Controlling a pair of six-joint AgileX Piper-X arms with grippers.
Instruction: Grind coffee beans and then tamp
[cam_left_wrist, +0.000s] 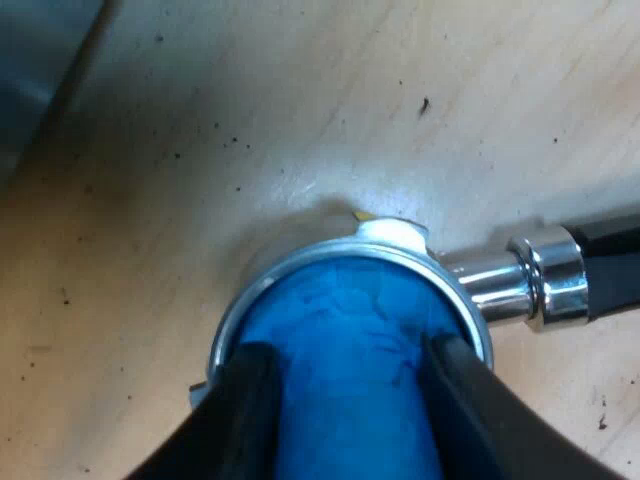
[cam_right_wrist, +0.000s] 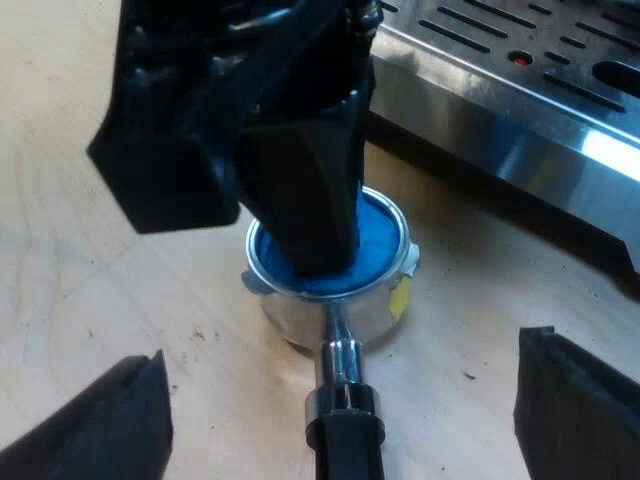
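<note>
Left hand: closed on the blue tamper, one black finger on each side of it. I see the tamper standing upright inside the basket of the holder, its blue base filling the metal rim.

Holder: it rests on the wooden table, loose, not locked into the machine. Its chrome neck runs out from the basket to the dark handle, which lies flat on the table. Dark specks are scattered on the wood around it.

Right hand: open, holding nothing. Its fingers are spread wide, one on each side of the handle and well apart from it. It sits near the handle end, facing the basket.

Machine: its steel front and slotted tray lie just beyond the holder, on the far side from my right hand. The holder is near it but not touching.
</note>
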